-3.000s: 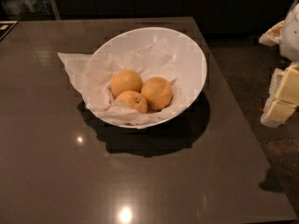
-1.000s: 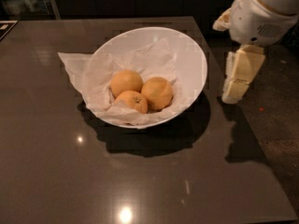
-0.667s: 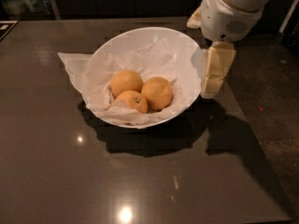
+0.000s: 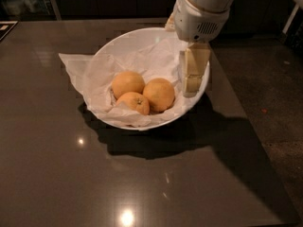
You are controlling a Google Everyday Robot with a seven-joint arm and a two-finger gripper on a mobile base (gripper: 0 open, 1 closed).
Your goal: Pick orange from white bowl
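Gripper (image 4: 191, 74) hangs over the right side of the white bowl (image 4: 137, 33), just beside the orange (image 4: 159, 94). Your target sits on the crumpled paper (image 4: 78, 65), touching the stem-dotted orange (image 4: 134, 103) and the round plain orange (image 4: 128, 83) on its left. Clenched or released? Released.

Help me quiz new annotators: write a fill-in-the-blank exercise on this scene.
The white bowl holds ___ oranges.
The bowl is lined with crumpled white ___.
The gripper hangs at the bowl's rim, on the picture's ___ side.
Missing words: three; paper; right.
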